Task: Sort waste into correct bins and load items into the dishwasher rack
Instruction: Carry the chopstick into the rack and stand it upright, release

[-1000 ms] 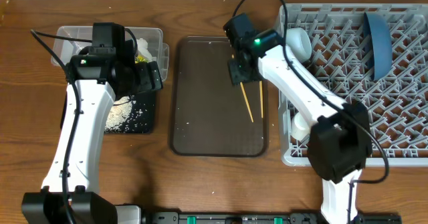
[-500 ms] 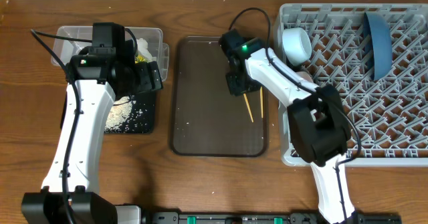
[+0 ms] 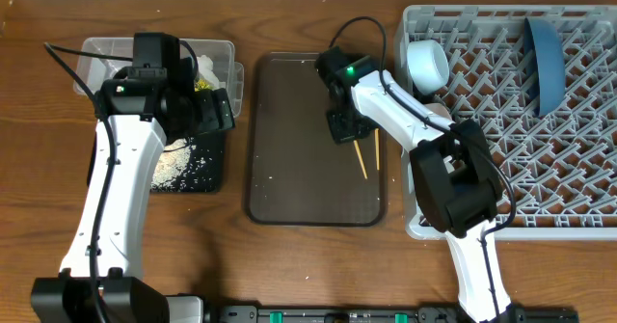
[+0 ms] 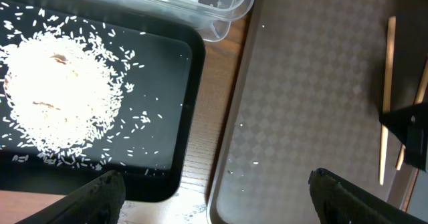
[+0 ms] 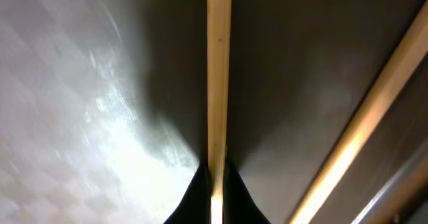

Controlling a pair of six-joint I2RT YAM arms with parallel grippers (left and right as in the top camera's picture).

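Observation:
Two thin wooden chopsticks lie on the dark brown tray. My right gripper is down on them; in the right wrist view it is shut on one chopstick, while the other chopstick lies free to the right. My left gripper hangs open over the gap between the black tray and the brown tray, holding nothing. Rice scraps lie heaped in the black tray. The clear tub holds a yellow-green wrapper.
The grey dishwasher rack fills the right side, with a white cup at its left rim and a dark blue plate standing upright. The right arm reaches across the rack's left edge. Bare wood shows in front of the trays.
My right gripper dropped onto the chopsticks and closed on one of them. The left arm has not moved.

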